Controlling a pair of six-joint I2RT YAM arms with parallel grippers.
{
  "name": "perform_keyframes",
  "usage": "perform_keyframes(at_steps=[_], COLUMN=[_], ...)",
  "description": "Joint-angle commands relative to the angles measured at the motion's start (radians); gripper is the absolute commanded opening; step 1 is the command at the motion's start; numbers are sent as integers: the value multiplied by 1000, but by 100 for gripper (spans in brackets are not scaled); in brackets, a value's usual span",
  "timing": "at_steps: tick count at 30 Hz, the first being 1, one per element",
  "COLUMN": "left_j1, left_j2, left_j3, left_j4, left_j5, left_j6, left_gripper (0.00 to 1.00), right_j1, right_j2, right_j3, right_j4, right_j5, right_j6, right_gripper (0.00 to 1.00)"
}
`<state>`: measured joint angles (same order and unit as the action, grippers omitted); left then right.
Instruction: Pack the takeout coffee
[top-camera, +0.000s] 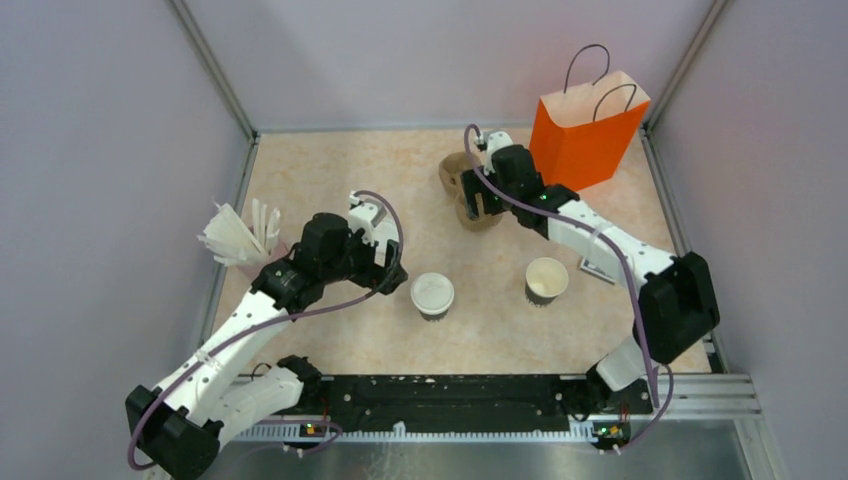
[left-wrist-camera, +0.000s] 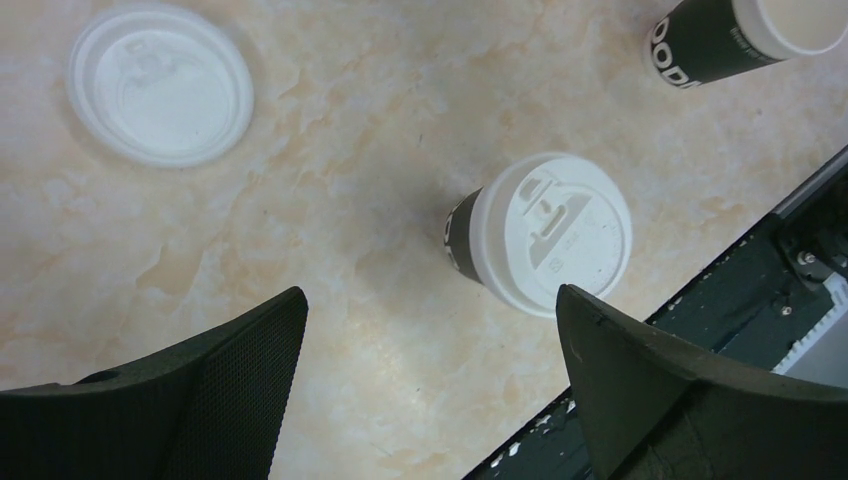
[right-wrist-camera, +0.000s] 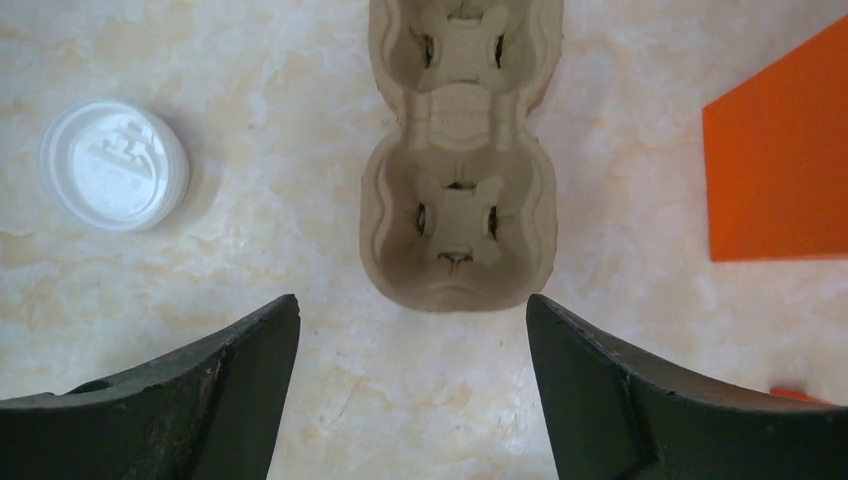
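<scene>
The takeout coffee (top-camera: 432, 295) stands upright at the middle of the table, a dark-walled paper cup with a white lid; in the left wrist view the takeout coffee (left-wrist-camera: 545, 235) lies just ahead of my right-hand finger. My left gripper (top-camera: 388, 262) hangs open to the left of it, and the spread fingers of the left gripper (left-wrist-camera: 430, 330) hold nothing. A second cup (top-camera: 547, 280) stands uncovered to the right. My right gripper (top-camera: 478, 205) hovers open over the brown pulp tray (right-wrist-camera: 460, 170), the right gripper (right-wrist-camera: 412, 320) holding nothing.
An orange paper bag (top-camera: 590, 130) stands at the back right, beside the tray. A loose white lid (left-wrist-camera: 160, 97) lies flat on the table, the same lid (right-wrist-camera: 115, 165) left of the tray. A bunch of white wrapped sticks (top-camera: 238, 235) sits at the left edge.
</scene>
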<state>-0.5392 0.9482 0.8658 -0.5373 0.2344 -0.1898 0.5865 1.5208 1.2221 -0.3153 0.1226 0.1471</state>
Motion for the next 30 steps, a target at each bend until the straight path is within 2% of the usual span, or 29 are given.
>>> perform_keyframes(at_steps=[1, 8, 11, 19, 24, 30], left_j1=[-2, -2, -2, -1, -2, -2], left_j2=[-77, -152, -165, -161, -172, -196], left_j3=[-71, -94, -100, -87, -79, -92], left_j4=[46, 52, 60, 42, 26, 42], left_j5=[-65, -98, -103, -183, -204, -222], left_j6=[3, 1, 5, 5, -1, 5], left_gripper=[99, 99, 99, 99, 99, 99], right_j1=[-4, -24, -31, -45, -58, -65], right_j2=[92, 302, 358, 278, 275, 348], right_j3=[141, 297, 351, 488, 478, 477], right_j4=[37, 48, 31, -77, -94, -101], right_j5=[67, 41, 39, 76, -43, -44], right_j6=[-77, -81, -78, 12, -78, -142], right_gripper=[80, 62, 58, 58, 58, 55])
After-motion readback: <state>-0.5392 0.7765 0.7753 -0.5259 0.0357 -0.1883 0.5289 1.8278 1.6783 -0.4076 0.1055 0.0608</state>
